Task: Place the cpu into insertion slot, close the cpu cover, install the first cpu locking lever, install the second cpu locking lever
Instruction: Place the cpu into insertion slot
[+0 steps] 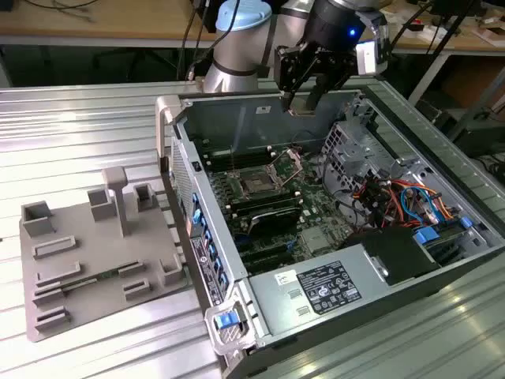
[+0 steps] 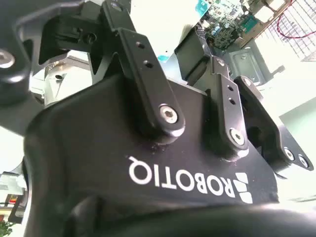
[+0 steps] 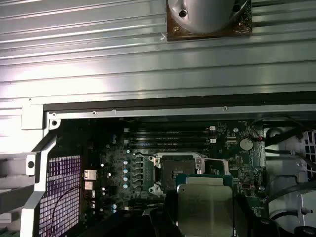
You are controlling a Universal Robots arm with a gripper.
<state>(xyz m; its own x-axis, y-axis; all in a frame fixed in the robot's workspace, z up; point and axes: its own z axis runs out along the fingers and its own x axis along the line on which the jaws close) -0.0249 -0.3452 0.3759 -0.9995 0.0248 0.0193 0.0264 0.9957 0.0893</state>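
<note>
Above the open pc case [image 1: 237,118] my gripper [image 1: 301,98] hangs w/ its fingers [image 3: 167,213] pressed onto the cpu [image 3: 205,207] from two opposite sides, chip pinched btwn them. Room: the case top is open, so there's free space overhead. The case rim [image 3: 148,109] runs along one side, and the memory slots [image 3: 168,136] lie btwn that rim and the insertion slot [image 3: 176,171]. On the exterior view's right of the slot, a drive cage [image 1: 347,146] and loose cables [image 1: 394,197] crowd near. On its left the board is flatter, out to the case wall. The cpu cover [image 1: 293,162] is tilted up off the slot, leaving the dark pinned centre bare. The cpu is up clear of the board, not touching the slot, which is just beside it in the first wrist view. Looks: flat chip, dull silver metal top, thin green border along one edge. It's held level, top facing the first wrist cam, edges approx parallel to the slot's rim. It's near-square, so I can't tell a long axis. A grey fixture plate [image 1: 95,260] sits on the ribbed table [image 1: 79,126], well apart on the exterior view's left.
</note>
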